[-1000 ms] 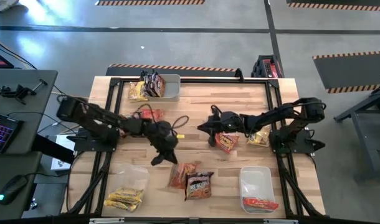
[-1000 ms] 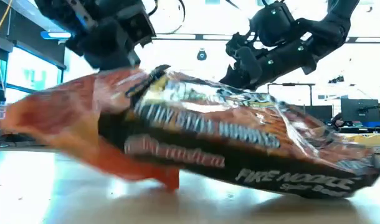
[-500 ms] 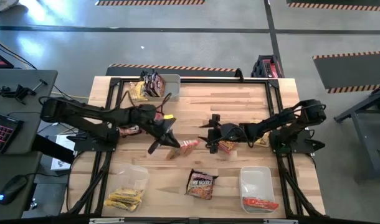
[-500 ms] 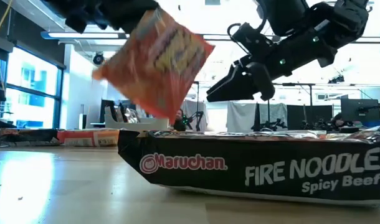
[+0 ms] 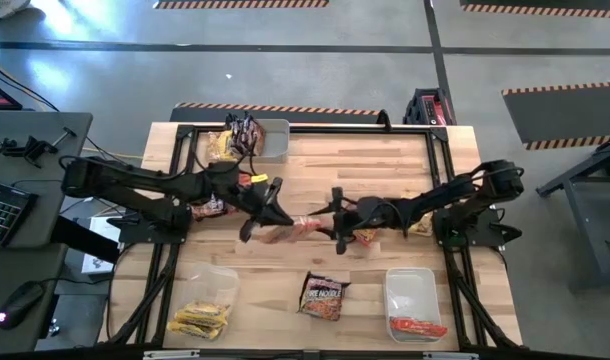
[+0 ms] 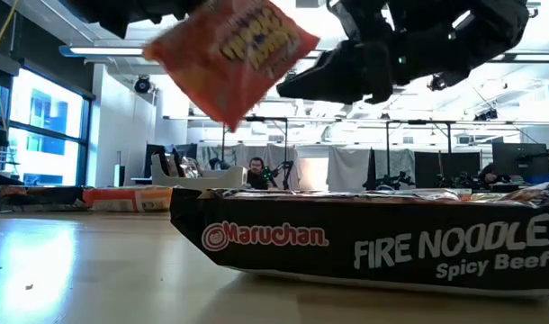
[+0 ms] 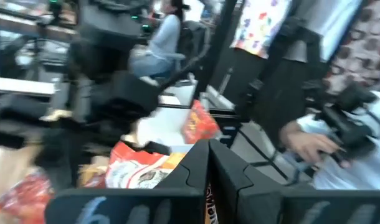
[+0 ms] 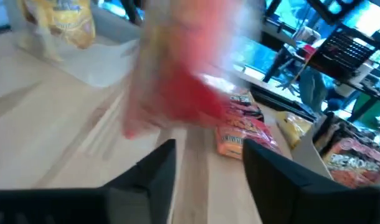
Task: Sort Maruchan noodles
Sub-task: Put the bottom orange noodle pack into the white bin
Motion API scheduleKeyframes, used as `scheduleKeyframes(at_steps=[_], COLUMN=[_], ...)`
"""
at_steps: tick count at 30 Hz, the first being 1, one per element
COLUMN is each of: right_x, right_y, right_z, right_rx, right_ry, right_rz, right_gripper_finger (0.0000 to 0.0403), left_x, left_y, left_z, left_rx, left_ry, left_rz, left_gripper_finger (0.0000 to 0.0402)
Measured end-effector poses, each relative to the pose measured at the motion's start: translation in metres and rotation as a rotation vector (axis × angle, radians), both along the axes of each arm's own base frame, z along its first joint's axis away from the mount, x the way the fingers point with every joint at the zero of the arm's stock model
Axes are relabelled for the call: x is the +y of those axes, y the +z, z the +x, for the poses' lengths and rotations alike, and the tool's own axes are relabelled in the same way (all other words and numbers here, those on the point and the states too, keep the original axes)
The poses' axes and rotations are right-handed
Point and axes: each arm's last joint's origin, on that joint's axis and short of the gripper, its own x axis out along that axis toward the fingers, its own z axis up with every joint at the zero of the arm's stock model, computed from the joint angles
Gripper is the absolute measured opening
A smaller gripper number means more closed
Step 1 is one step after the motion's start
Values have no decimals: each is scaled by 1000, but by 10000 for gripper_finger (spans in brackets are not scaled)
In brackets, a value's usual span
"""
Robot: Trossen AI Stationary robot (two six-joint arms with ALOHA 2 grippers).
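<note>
A red-orange Maruchan noodle packet [image 5: 293,229] hangs in the air over the middle of the table, also in the low view [image 6: 229,49]. My left gripper [image 5: 265,207] is shut on it. My right gripper [image 8: 209,167] stands open just to the packet's right, fingers pointing at its free end [image 8: 184,93] and apart from it. A dark Fire Noodle packet [image 5: 323,296] lies flat on the table near the front edge. My left gripper pinches one edge of the red-orange packet [image 7: 207,198] between its two fingers, which come about level from the table's left. The packet is lifted clear of the table, tilted, and reaches out toward my right gripper.
A clear bin [image 5: 413,290] at the front right holds a red packet. Another clear bin [image 5: 215,280] at the front left holds yellow packets. A third [image 5: 275,140] at the far edge holds dark ones. Loose packets [image 5: 370,236] lie under my right arm.
My left gripper has risen and gone toward the far edge, lifting the red-orange packet clear from beside the dark packet. The dark packet, earlier tilted up on it, now lies flat. My right gripper has rolled and come a little toward the lifted packet.
</note>
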Motion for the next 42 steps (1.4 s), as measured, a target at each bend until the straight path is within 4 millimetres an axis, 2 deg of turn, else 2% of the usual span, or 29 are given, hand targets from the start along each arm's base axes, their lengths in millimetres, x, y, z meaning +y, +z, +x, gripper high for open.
scheduleKeyframes(at_steps=[3,6,12,18,22,42], right_x=[6,11,9,3,4,-5], right_y=[1,4,11,12,13,28], right_z=[1,3,9,10,10,0], right_rx=[14,10,49,69,69,98], right_ry=[-102,-93,70,115,148,184], right_rz=[-40,40,394,548,570,552], right_gripper_finger=[140,142,198,268,283,282], left_x=[1,2,2,2,2,1], left_y=[-2,-1,1,2,3,6], left_z=[2,2,2,2,2,2], left_rx=[3,-9,-40,-57,-73,-124], left_ry=[40,42,59,61,60,40], left_rz=[6,28,49,70,77,127], left_gripper_finger=[0,0,0,0,0,0])
